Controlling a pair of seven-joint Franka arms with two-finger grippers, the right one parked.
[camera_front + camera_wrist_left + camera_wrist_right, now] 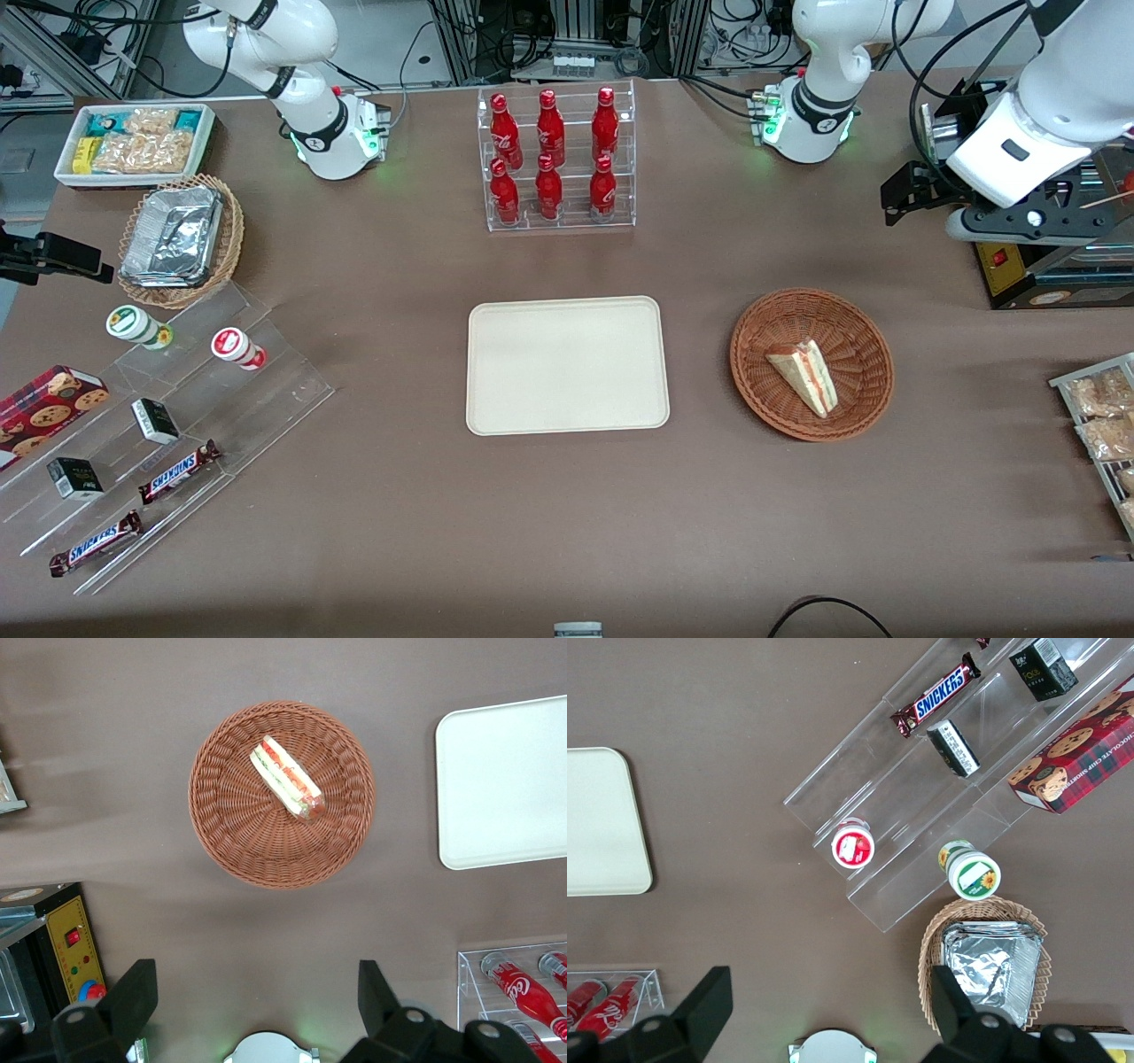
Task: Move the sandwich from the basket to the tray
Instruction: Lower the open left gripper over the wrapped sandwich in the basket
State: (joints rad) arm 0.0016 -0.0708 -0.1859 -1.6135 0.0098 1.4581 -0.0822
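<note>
A clear stepped stand (833,784) lies on the brown table toward the parked arm's end. On its steps are two Snickers bars (936,694), two small dark boxes (953,748) (1044,667), a red cookie box (1081,749), a red-lidded cup (852,847) and a green-rimmed cup (970,873) whose lid bears what may be a sunflower. Just beside the stand, near the green-rimmed cup, a tan wicker basket (932,948) holds stacked foil containers (990,970). The tray (598,824) lies well apart from the stand, with red bottles (602,1001) in a clear rack near it.
</note>
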